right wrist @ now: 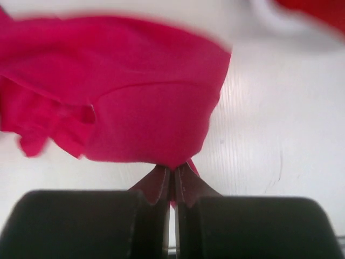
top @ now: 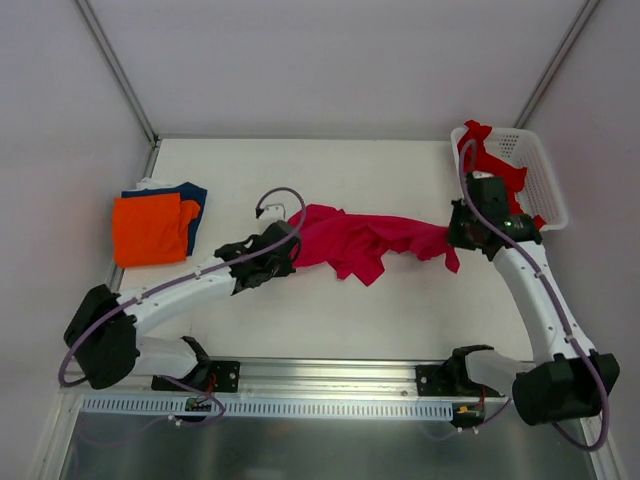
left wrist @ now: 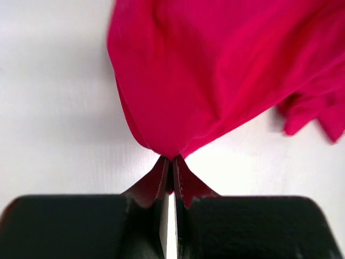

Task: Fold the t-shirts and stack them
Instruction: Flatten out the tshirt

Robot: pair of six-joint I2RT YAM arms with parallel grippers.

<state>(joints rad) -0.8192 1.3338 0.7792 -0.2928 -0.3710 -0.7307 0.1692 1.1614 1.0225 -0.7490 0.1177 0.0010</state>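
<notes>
Presently three shirts are finished and two are not. At the left edge of the table [top: 400,320], toward the far corner, the orange t-shirt [top: 148,228] lies folded into a rectangle on top of the navy and white t-shirts [top: 197,196] — that stack counts as done.

The magenta t-shirt [top: 365,240] is in hand. It stretches crumpled across the middle of the surface, between the two arms. The left gripper [left wrist: 171,159] is pinched tight on one bunched end of it. The right gripper [right wrist: 172,169] is likewise clamped on the opposite end, near the right edge. No fold shows in it yet; judging by the wrinkles, it is at the spreading stage.

The red t-shirt [top: 497,165] sits unfolded in the white basket [top: 548,185] at the far right corner, partly draped over the rim.

Outstanding — flatten, fold and stack the magenta shirt, then the red one.
</notes>
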